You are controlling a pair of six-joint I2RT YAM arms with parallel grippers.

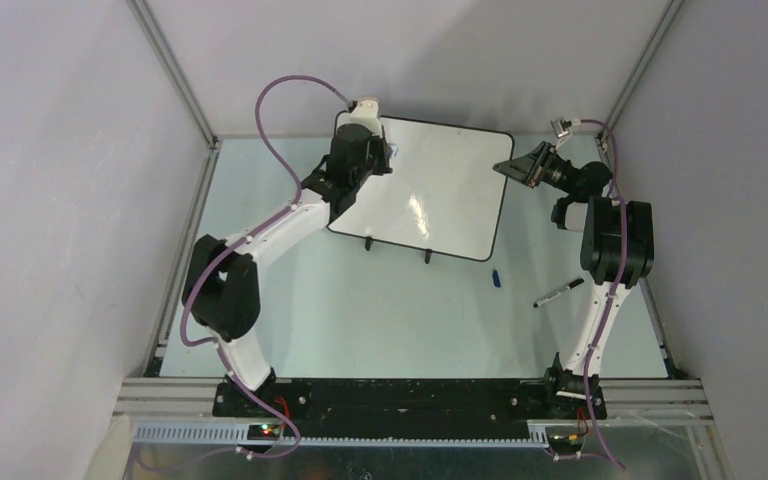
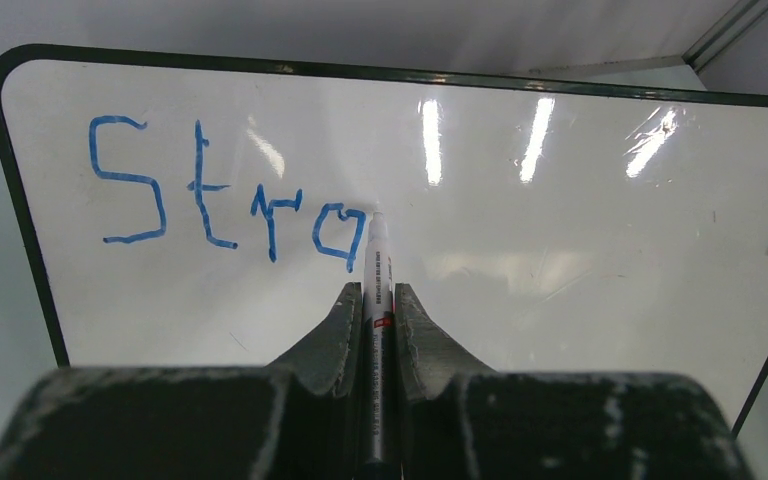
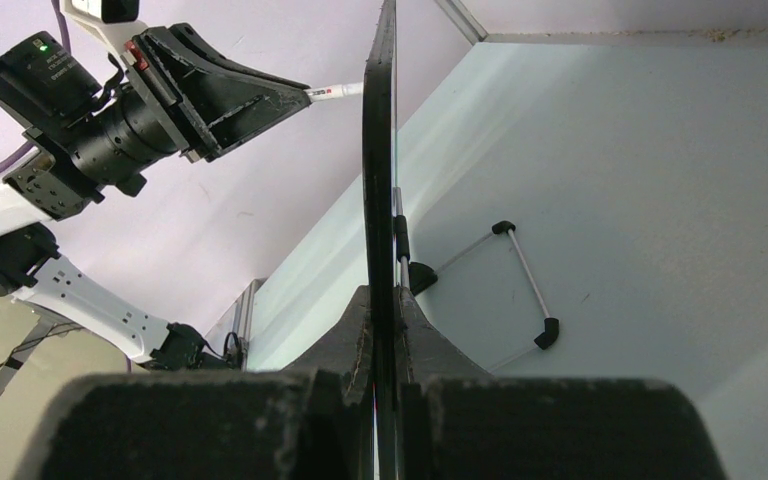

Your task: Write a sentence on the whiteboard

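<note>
We cannot read the fine print on the slim white marker, and its rear end is buried between the left gripper's dark fingers. From above, that arm covers the thin blue handwriting. The right wrist sees the glossy black-rimmed whiteboard edge-on only, its face unseen.

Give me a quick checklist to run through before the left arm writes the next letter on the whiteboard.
1. Marker clamped in left jaws: ok.
2. Marker tip on whiteboard just past the last letter: ok.
3. Right jaws clamped on the whiteboard's edge: ok.
4. The writing reads "Stra", legible: ok.
5. Bare space rightward for more letters: ok.
6. Ink left in marker: cannot tell.
</note>
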